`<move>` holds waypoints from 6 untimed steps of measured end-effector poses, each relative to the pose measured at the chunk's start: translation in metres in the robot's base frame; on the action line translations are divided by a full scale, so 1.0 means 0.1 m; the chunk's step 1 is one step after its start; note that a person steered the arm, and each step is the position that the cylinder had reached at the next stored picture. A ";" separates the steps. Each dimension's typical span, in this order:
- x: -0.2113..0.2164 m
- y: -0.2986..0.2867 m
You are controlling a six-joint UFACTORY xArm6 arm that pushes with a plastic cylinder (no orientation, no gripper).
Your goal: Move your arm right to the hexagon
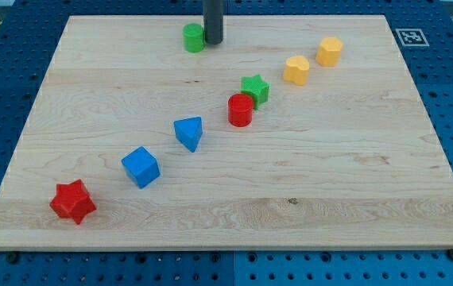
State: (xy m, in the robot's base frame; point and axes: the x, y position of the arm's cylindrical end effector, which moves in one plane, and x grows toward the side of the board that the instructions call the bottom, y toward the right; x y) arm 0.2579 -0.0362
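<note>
The tip [213, 42] rests on the counter [354, 175] at the view's top, touching the green cylinder [194, 37]. It grips nothing. The yellow hexagon [329, 51] lies well apart, toward the view's right.

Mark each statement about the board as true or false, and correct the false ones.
1. My tip is just to the view's right of the green cylinder. True.
2. The red star lies at the view's top right. False: it lies at the bottom left.
3. The red cylinder sits right beside the green star. True.
4. The two yellow blocks lie to the view's left of my tip. False: they lie to its right.
5. The blue cube lies between the red star and the blue triangle. True.
</note>
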 end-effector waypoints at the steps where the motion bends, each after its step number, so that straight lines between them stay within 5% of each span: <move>1: 0.00 -0.29; 2: -0.03 -0.15; 4: -0.51 1.39; 5: -0.27 2.47; 6: 0.40 3.02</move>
